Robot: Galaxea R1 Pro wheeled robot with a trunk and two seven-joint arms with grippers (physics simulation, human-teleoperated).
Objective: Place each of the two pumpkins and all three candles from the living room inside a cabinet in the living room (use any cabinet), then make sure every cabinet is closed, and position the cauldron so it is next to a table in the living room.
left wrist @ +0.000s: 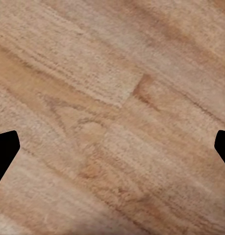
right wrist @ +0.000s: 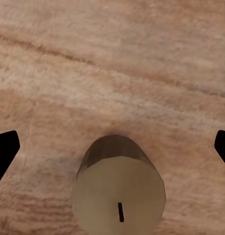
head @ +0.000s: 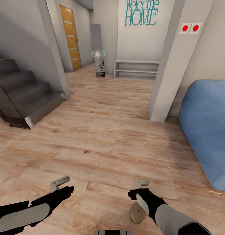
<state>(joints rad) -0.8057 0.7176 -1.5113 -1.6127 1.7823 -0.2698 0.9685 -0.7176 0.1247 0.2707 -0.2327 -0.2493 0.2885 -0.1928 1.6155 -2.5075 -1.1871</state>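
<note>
Nearest the robot, a single candle (head: 137,212) stands upright on the wooden floor (head: 102,137), just below and partly tucked behind the right gripper (head: 142,183) in the head view. In the right wrist view the candle (right wrist: 119,191) shows its pale top and dark wick, sitting between the dark finger tips at the frame edges but touching neither; the fingers look spread wide, with nothing pinched. That placement suggests the arm is lined up over the candle for a pick, probably the next step before carrying it to a cabinet. The left gripper (head: 60,183) hangs over bare boards, and its wrist view likewise shows plank grain between widely spread, empty fingers, so it seems to be idle. Further out, a blue sofa (head: 207,130) is cut off by the right edge, so its full shape is unclear. Beyond it stands a white pillar (head: 171,65) with two red buttons (head: 190,28), a grey staircase (head: 24,94) on the left, then a low white shelf (head: 136,69) under the "Welcome HOME" lettering (head: 141,13) and an orange door (head: 70,36). A small figure-like object beside the shelf is too distant to identify.
</note>
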